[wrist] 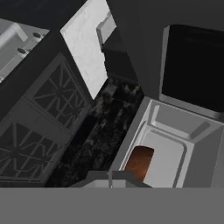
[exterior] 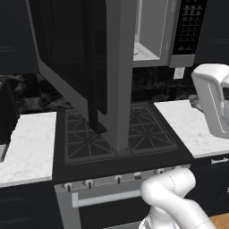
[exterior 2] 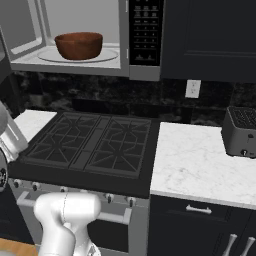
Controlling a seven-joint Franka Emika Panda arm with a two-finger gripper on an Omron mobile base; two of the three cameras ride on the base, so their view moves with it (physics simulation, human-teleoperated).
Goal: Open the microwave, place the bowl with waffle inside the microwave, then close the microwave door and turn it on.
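Note:
The microwave (exterior 2: 75,35) hangs above the stove with its pale interior exposed. The microwave door (exterior: 76,58) is swung wide open toward me, its dark handle (exterior: 96,71) on the free edge. The copper-brown bowl (exterior 2: 79,45) sits upright on the glass turntable inside; it also shows as a brown bowl (wrist: 140,161) in the hand view. The waffle is hidden inside it. The black button panel (exterior 2: 145,30) runs down the right side. My gripper (wrist: 109,177) is shut, holds nothing and sits outside the cavity. In the hand view the door's dark glass (wrist: 192,70) lies at the upper right.
A black gas stove (exterior 2: 90,145) with grates lies under the microwave, with an oven bar handle (exterior: 107,197) in front. White marble counters (exterior 2: 195,160) flank it. A small black toaster (exterior 2: 242,132) stands on the right counter. The open door overhangs the stove's middle.

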